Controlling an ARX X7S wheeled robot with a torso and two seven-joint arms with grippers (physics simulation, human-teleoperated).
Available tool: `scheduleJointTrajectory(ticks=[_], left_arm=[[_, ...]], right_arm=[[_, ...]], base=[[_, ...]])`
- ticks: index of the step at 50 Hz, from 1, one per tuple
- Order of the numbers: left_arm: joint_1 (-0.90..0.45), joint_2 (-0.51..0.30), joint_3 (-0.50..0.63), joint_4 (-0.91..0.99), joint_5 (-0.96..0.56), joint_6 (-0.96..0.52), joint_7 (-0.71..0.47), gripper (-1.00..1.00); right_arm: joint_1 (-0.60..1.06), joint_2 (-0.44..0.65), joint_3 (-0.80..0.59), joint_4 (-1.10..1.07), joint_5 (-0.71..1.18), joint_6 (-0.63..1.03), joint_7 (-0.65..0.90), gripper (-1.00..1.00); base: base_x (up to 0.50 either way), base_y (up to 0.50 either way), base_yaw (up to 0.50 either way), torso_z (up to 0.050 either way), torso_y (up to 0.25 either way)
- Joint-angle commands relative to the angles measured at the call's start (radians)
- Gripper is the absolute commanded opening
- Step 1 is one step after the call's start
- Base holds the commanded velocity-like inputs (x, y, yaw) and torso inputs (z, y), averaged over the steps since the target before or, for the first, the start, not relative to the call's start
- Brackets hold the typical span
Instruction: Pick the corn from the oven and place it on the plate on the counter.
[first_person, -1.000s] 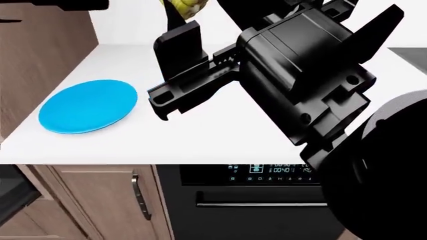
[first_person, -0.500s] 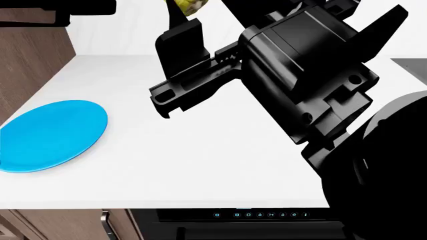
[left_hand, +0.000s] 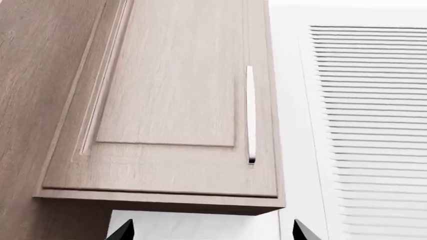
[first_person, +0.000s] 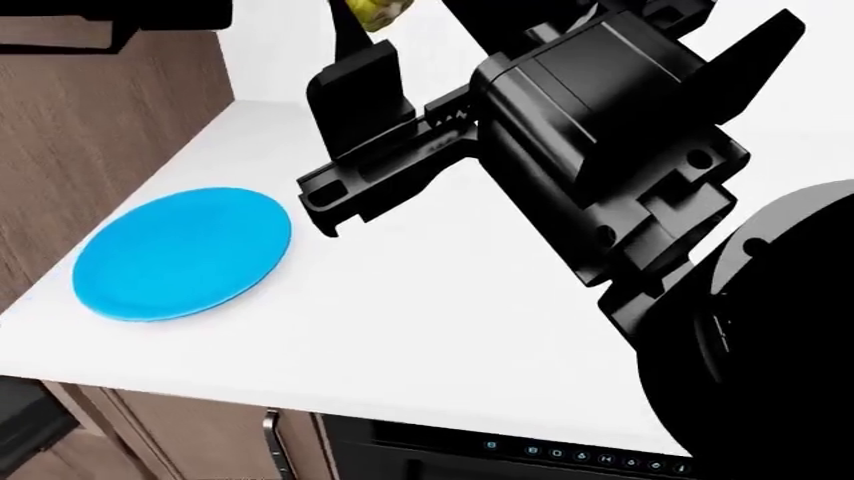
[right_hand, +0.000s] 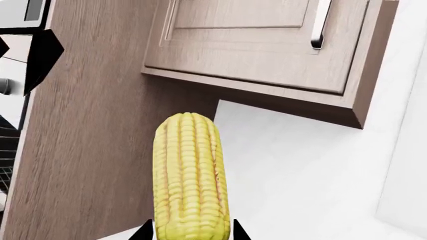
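I see the corn (right_hand: 187, 176) in yellow, its kernels in neat lengthwise rows. The plate (first_person: 182, 253) is plain bright blue on a smooth white worktop (first_person: 441, 320). My right hand (first_person: 358, 60) is black; the wall cabinet (left_hand: 175, 100) shows light-brown wood grain.

Corn (right_hand: 188, 177) aloft (gripped); plate (first_person: 182, 253) bare

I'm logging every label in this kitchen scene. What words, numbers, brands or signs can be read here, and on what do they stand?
No text can be read in any view.
A row of small cyan symbols on the black appliance front under the counter: too small to read, icons rather than letters as far as can be told.
The plate, the corn, the wall cabinet and the right gripper: no markings visible.
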Motion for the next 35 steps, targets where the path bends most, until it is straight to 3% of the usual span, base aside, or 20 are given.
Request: scheduleJointTrajectory(ticks=[1,35], left_arm=[[-0.005,0.002,0.004,-0.001,-0.004,0.004,-0.004,1.00],[0.012,0.005,0.014,0.002,0.013,0.017,0.008,1.00]], right_arm=[[0.005,0.004,0.003,-0.003,-0.014,0.009,-0.008,-1.00],[-0.004,0.010,-0.003,-0.005,-0.021,-0.008,-0.023,-1.00]], base=[[0.09,0.01,0.50,0.000,0.000],[0.11,0.03,0.50,0.000,0.001]])
